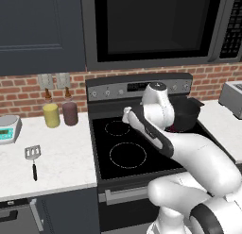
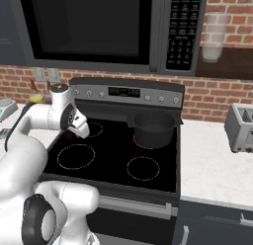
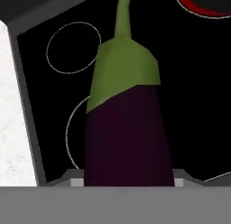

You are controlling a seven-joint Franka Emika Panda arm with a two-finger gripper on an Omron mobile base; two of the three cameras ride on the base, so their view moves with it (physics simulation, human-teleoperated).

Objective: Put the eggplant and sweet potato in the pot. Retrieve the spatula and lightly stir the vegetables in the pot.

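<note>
Held close in the end effector (image 3: 128,184), the eggplant (image 3: 128,137) hangs above the stove (image 2: 113,160), green stem pointing away. Farther back on the stove sits the pot (image 2: 154,128). Left of the stove, the spatula (image 1: 33,157) lies on the bench (image 1: 56,157).

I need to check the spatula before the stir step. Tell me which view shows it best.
The left base view: the spatula lies in full on the white counter left of the stove, head away from the robot. I cannot make it out in the right base or hand views.

Pot (image 2: 154,128) on stove (image 1: 142,155) back burner; spatula (image 1: 32,157), two jars (image 1: 60,113) on counter (image 1: 61,157).
</note>
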